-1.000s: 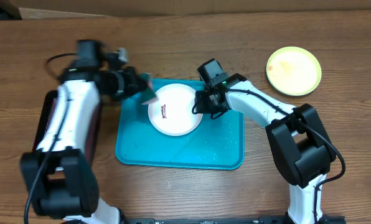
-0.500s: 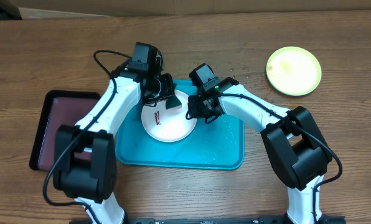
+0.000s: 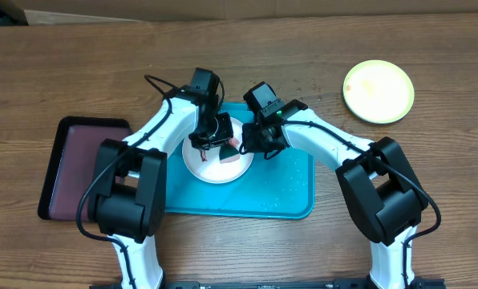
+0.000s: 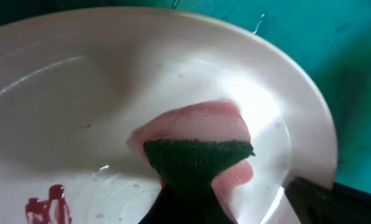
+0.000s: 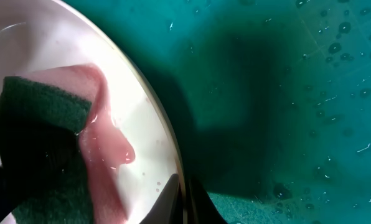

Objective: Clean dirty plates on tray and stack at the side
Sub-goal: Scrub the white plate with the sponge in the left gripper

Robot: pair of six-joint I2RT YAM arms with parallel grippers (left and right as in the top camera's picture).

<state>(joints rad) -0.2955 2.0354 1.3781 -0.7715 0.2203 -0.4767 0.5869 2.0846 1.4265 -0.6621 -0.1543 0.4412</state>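
Left pincer (image 3: 221, 143) now farther across white plate (image 3: 205, 167); jaws behind sponge (image 4: 198, 158)

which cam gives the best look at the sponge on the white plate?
Left wrist: the sponge sits mid-frame, pink body and green scrub face both clear, pressed on the white plate. Right wrist shows it at the left edge, partly cut off. Overhead shows only a small pink and green patch on the plate.
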